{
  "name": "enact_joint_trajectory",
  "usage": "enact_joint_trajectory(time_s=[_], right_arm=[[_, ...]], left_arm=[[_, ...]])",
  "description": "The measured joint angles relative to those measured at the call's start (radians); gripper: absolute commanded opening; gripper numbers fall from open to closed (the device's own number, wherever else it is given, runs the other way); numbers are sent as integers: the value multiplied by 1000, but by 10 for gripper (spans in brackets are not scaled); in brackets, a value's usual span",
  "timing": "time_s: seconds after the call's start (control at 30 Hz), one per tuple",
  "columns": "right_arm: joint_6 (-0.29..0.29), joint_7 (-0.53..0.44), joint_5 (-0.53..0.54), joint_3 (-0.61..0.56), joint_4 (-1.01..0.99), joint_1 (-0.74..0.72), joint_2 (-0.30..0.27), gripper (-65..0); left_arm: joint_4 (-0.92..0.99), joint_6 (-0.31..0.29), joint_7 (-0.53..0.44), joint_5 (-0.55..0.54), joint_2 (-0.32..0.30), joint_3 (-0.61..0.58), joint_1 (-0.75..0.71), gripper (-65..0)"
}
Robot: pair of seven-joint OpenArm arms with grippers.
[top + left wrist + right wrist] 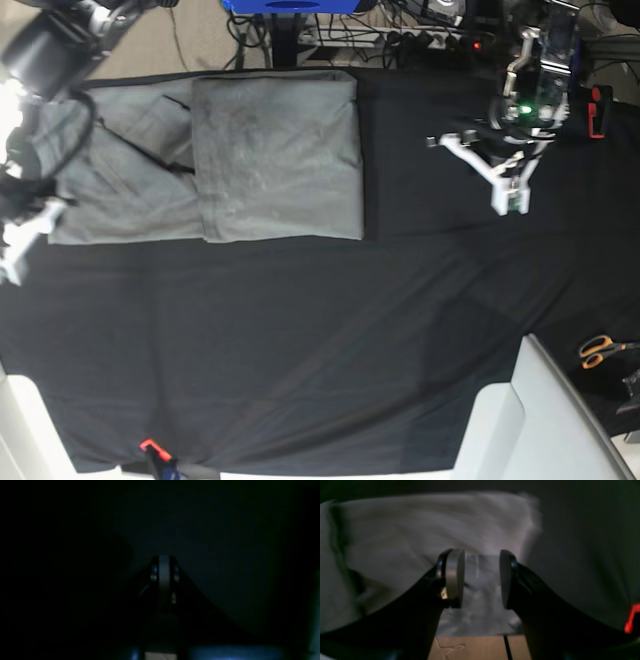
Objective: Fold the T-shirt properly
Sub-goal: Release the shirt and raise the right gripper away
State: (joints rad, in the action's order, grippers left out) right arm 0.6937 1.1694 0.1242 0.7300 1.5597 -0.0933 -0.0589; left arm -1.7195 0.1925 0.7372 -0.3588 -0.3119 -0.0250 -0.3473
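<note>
The light-grey T-shirt (270, 160) lies on the black table cloth (300, 340) at the upper left of the base view. Its right part is a doubled, squarish panel and a single layer (110, 190) spreads out to the left. My right gripper (22, 240) is at the shirt's left edge. In the right wrist view my right gripper (482, 578) is open above blurred grey cloth (420, 525), with nothing pinched between the pads. My left gripper (511, 200) hovers over bare black cloth, well right of the shirt. The dark left wrist view shows its fingers (164, 567) pressed together and holding nothing.
Orange-handled scissors (600, 350) lie at the right edge. A white surface (530, 420) fills the bottom right corner. A blue object (290, 5) and cables sit beyond the table's far edge. A red clip (150, 446) marks the near edge.
</note>
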Motion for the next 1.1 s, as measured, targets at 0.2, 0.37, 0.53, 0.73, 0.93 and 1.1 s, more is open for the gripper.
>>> enact_joint_trajectory(time_s=[0.2,0.37,0.53,0.73,0.93,1.1], right_arm=[[6,-12,16,112,-177,-5,-119,-435],[1,-14,125,234,-332,-6,-221,-435],[-1,-2,354,255,-576,-6,-298,-204],[0,-7,617,253,-735,3,-365,-32],[-2,-34,612,212,-745,2,-369,-32],[2,-188,629,21,-750,38,-377,-32]], left_arm=[[-73,-8,-15,-5,55,-116,21,-650],[-63,-6,-8,7,54,-120,10,-650],[-63,-7,-15,6,12,-79,-11,-650],[-62,-3,-14,14,7,122,-92,-650],[-63,-126,-14,16,-19,278,-169,-650],[-63,-198,-14,15,-13,406,-213,-650]])
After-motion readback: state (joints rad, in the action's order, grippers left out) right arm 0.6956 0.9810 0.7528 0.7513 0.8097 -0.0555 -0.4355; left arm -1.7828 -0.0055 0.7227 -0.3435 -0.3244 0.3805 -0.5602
